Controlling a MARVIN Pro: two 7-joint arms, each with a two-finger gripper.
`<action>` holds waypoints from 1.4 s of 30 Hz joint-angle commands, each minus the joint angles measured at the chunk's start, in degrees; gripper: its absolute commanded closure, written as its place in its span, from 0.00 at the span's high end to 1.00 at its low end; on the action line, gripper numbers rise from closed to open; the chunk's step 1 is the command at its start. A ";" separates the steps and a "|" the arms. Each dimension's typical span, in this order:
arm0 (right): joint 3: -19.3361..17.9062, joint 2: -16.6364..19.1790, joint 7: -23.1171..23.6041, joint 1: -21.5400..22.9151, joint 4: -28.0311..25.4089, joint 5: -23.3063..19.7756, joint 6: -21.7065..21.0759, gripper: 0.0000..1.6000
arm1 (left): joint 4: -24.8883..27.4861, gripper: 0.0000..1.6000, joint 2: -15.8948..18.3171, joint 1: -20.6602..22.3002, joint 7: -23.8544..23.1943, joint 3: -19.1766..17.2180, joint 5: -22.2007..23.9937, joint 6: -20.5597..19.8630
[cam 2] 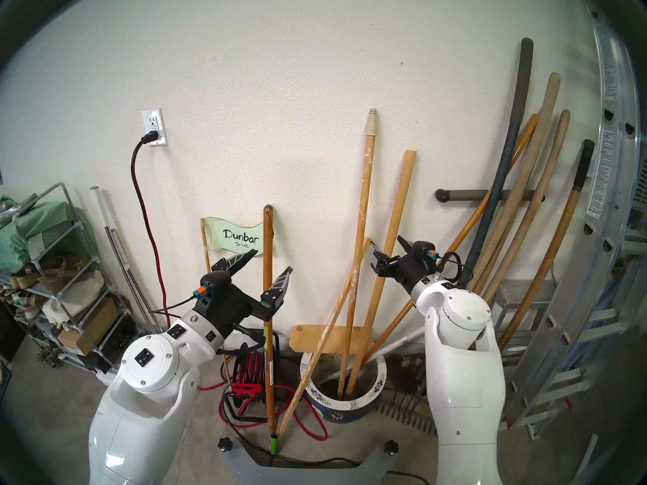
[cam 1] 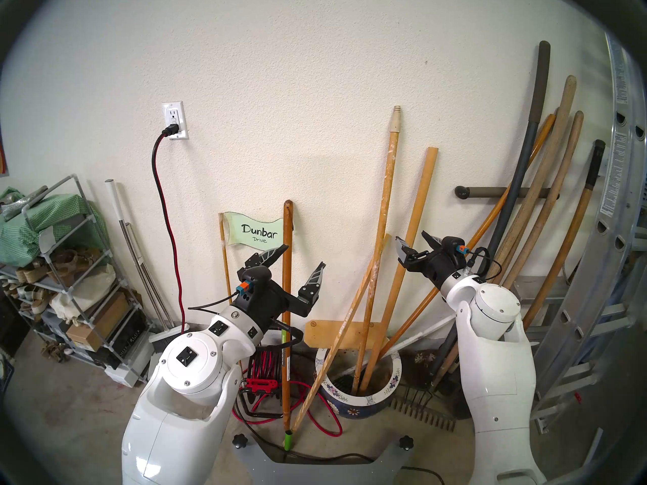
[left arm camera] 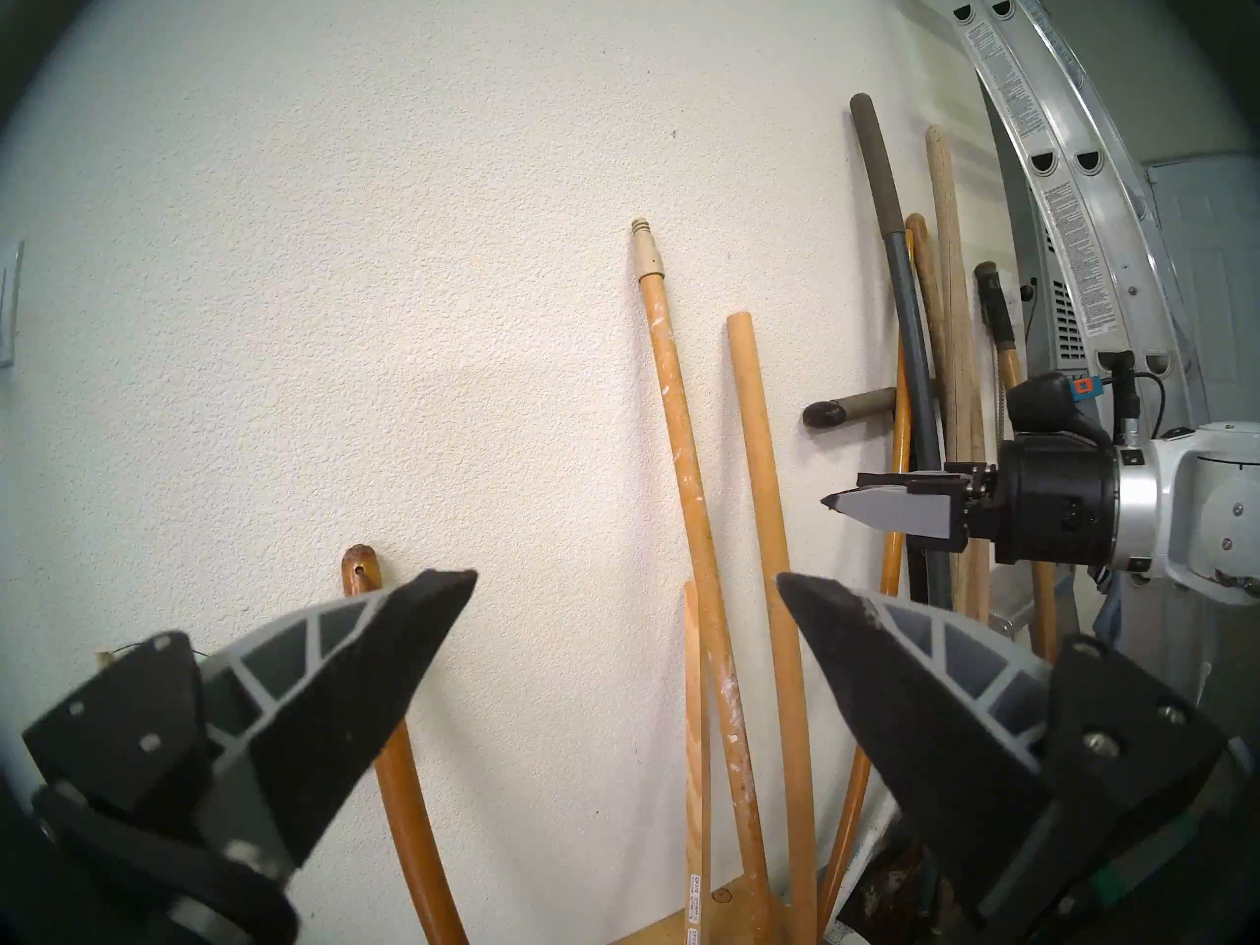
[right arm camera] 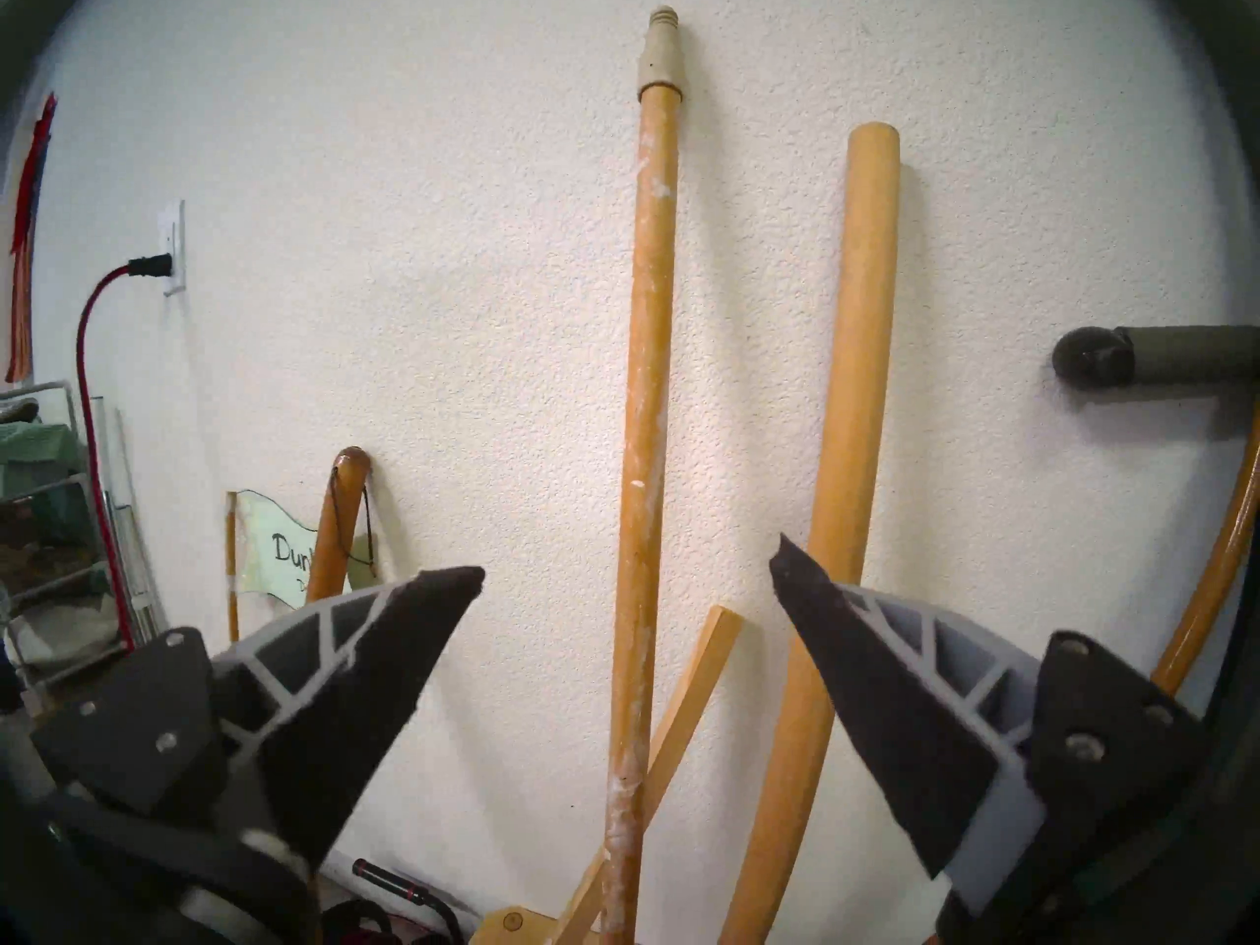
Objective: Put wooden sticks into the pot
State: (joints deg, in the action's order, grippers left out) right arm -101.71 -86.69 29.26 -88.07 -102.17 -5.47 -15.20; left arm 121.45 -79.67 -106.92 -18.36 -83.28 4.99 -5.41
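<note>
The blue flowered pot [cam 1: 396,371] [cam 2: 381,375] stands on the floor by the wall. Two wooden sticks stand in it and lean on the wall: a paint-flecked handle [cam 1: 382,228] [right arm camera: 644,446] with a cream tip and a smooth dowel [cam 1: 417,221] [right arm camera: 852,377]. A thin flat stick [cam 1: 336,351] slants across the pot's left rim, its foot on the floor outside. An orange-brown stick [cam 1: 287,298] [left arm camera: 402,787] stands left of the pot. My left gripper [cam 1: 298,260] [left arm camera: 627,579] is open in front of that stick, not touching it. My right gripper [cam 1: 415,242] [right arm camera: 627,575] is open and empty before the flecked handle.
Long-handled garden tools [cam 1: 546,211] and an aluminium ladder [cam 1: 595,263] lean at the right. A rake head [cam 1: 420,414] lies beside the pot. A red cord reel [cam 1: 266,368] sits left of it, under a Dunbar Drive sign [cam 1: 257,232]. A shoe rack [cam 1: 70,263] fills the left.
</note>
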 commanded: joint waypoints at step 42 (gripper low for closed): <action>-1.23 -4.43 -0.75 -16.92 -22.87 2.09 -13.53 1.00 | 0.01 1.00 0.00 0.00 0.01 -0.01 0.00 0.00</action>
State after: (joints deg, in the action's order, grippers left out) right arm -103.15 -90.93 28.14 -105.06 -124.55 -2.95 -29.18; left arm 121.45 -79.67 -106.92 -18.36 -83.28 4.99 -5.41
